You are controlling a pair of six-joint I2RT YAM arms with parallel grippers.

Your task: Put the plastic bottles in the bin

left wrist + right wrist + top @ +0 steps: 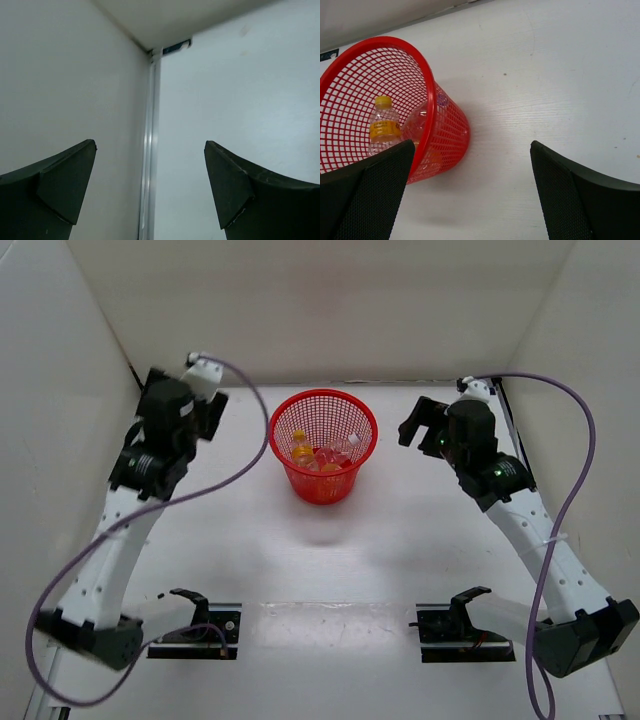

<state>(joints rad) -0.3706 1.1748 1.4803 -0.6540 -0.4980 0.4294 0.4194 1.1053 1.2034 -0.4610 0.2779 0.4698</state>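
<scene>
Plastic bottles (322,456) are lying inside the red mesh bin (322,487), which is standing upright on the white table (330,570) between the two arms. An orange bottle (300,448) and a yellow-capped clear bottle (383,125) are showing. The left gripper (149,143) is hanging wide open and empty, facing the wall corner (150,100). The right gripper (472,143), equally spread and empty, is hovering near the bin.

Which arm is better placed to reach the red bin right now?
Right, probably. The right end effector, open, faces the bin with bottles inside; the left end effector, also open, points at a wall corner, away from it.
</scene>
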